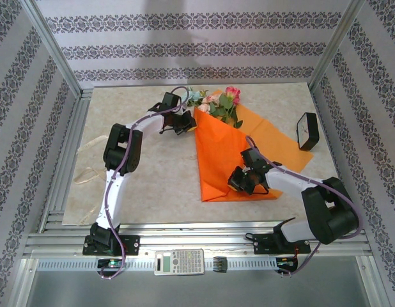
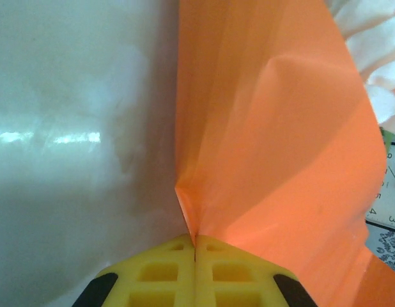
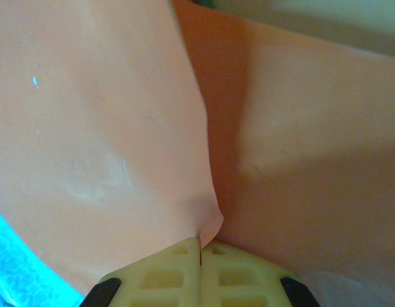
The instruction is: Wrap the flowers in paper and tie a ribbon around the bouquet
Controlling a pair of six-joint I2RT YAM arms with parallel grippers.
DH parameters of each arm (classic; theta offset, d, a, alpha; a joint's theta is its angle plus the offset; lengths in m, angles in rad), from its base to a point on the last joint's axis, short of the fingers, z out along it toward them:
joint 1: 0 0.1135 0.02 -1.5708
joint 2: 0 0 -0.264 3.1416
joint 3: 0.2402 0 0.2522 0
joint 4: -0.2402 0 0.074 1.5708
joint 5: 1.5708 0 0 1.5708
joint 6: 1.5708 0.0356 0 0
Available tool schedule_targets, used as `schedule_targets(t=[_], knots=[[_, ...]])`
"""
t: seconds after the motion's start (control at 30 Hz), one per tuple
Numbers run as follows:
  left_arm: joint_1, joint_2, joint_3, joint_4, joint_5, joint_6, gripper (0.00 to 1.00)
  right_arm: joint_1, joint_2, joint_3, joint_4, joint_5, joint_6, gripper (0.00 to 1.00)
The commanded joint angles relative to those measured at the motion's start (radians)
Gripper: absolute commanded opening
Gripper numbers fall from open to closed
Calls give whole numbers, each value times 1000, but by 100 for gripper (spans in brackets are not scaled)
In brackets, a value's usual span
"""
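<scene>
Patterned walls [image 1: 185, 51] close round the table [image 1: 153, 192], open surface along its near edge. We find paper [image 1: 226, 160] folded right of centre, flowers [image 1: 218, 105] at the far edge. Wrist views add the grips: left gripper [image 2: 195, 240] and right gripper [image 3: 200, 243] each clamp a paper edge.

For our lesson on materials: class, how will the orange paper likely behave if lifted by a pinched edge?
Probably floppy: the paper buckles into folds where the left gripper pinches it. Likely light, since a small pinch at the right gripper holds up an edge. It may crease or tear there.
</scene>
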Motion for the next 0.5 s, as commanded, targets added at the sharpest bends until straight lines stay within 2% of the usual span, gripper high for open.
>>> schedule_targets(t=[0.0,0.2,0.33,0.37,0.4,0.47], knots=[[29,23,62,10,-38,-7,0,-7,22,53,-77,10,-50,0],[77,32,110,-26,-41,2,0,2,141,167,-71,-38,-68,0],[94,38,130,-39,-10,6,0,26,152,193,-90,-29,-44,0],[94,40,137,-45,4,4,6,34,147,186,-93,-20,-32,0],[94,40,139,-49,13,5,18,42,144,177,-89,-18,-22,0],[93,23,127,-73,24,7,37,55,128,153,-75,-3,-8,0]])
